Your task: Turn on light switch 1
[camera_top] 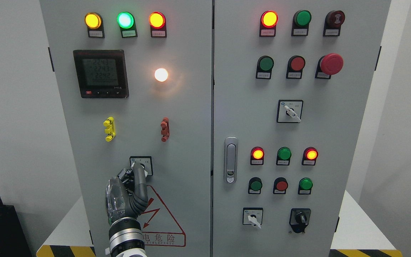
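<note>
My left hand on light switch 1

My left hand (128,191) reaches up the left door of the grey cabinet (191,142), and its fingers (139,175) are closed on light switch 1 (141,166), the small rotary selector low on that door, just above the red warning triangle (162,221). The switch sits directly above my wrist, partly hidden by my fingertips. Higher on the same door a white lamp (161,75) glows beside the digital meter (101,74).

My left hand (131,187) is up at the rotary switch (141,165) on the cabinet's (191,142) left door, fingertip touching knob; white lamp (161,75) lit above.
</note>
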You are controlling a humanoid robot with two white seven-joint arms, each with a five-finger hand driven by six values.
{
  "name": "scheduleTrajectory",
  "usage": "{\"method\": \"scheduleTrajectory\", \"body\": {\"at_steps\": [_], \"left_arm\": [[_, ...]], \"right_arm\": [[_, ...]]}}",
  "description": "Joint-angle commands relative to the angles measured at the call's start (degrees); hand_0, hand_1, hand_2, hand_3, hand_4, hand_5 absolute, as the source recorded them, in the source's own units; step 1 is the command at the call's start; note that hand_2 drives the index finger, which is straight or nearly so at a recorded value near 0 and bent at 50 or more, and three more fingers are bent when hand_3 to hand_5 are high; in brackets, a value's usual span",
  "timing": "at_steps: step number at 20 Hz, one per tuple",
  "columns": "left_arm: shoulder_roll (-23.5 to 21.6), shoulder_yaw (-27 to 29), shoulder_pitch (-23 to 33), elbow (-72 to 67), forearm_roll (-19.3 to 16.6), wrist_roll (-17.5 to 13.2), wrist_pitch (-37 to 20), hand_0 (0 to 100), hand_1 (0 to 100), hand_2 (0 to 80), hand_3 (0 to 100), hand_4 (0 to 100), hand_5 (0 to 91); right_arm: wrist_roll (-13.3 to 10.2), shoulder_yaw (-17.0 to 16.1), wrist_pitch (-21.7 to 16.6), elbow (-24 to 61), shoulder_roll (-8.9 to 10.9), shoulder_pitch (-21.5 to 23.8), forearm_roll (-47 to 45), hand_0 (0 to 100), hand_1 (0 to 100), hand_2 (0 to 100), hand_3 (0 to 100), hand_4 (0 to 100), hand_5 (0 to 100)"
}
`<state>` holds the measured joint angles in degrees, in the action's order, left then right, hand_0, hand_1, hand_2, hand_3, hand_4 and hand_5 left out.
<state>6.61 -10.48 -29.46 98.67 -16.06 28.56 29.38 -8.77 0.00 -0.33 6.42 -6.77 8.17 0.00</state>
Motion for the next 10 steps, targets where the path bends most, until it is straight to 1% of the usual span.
{"method": "scheduleTrajectory", "body": {"at_steps": [1, 4, 10], "left_arm": [[0.2, 0.0, 0.0, 0.2, 0.1, -0.4, -0.4, 53, 7, 57.0, 93, 91, 83.5], [0.2, 0.0, 0.0, 0.2, 0.1, -0.4, -0.5, 51, 7, 57.1, 93, 91, 83.4], [0.2, 0.0, 0.3, 0.4, 0.1, -0.4, -0.5, 40, 10, 57.4, 94, 91, 83.3]], "right_arm": [[0.0, 0.6, 0.0, 0.0, 0.00, 0.0, -0.4, 12, 39, 0, 0, 0, 0], [0.0, 0.6, 0.0, 0.0, 0.00, 0.0, -0.4, 12, 39, 0, 0, 0, 0], [0.0, 0.6, 0.0, 0.0, 0.00, 0.0, -0.4, 12, 39, 0, 0, 0, 0]]}}
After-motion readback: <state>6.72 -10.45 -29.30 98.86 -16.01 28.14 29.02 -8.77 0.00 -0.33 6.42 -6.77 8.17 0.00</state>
